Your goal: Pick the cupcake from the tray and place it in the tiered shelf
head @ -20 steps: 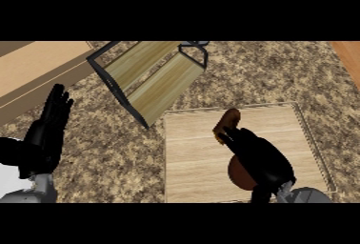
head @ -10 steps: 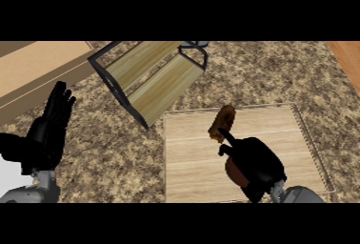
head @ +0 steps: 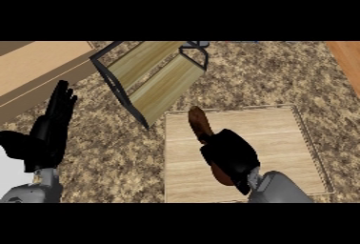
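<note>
The brown cupcake (head: 198, 122) sticks out above my right hand (head: 229, 156), whose fingers curl round it over the left part of the light wooden tray (head: 281, 136). Most of the cupcake is hidden by the hand. The tiered shelf (head: 156, 75), with a dark metal frame and wooden boards, stands at the upper left of the tray, a short way from the cupcake. My left hand (head: 48, 132) rests open at the left edge, fingers up.
The counter (head: 112, 157) is speckled brown stone. A pale wooden surface (head: 35, 69) runs along the upper left, and a strip of orange wood (head: 348, 55) shows at the upper right corner.
My right hand has moved left across the tray with the cupcake in it, closer to the shelf. The left hand has stayed where it was.
</note>
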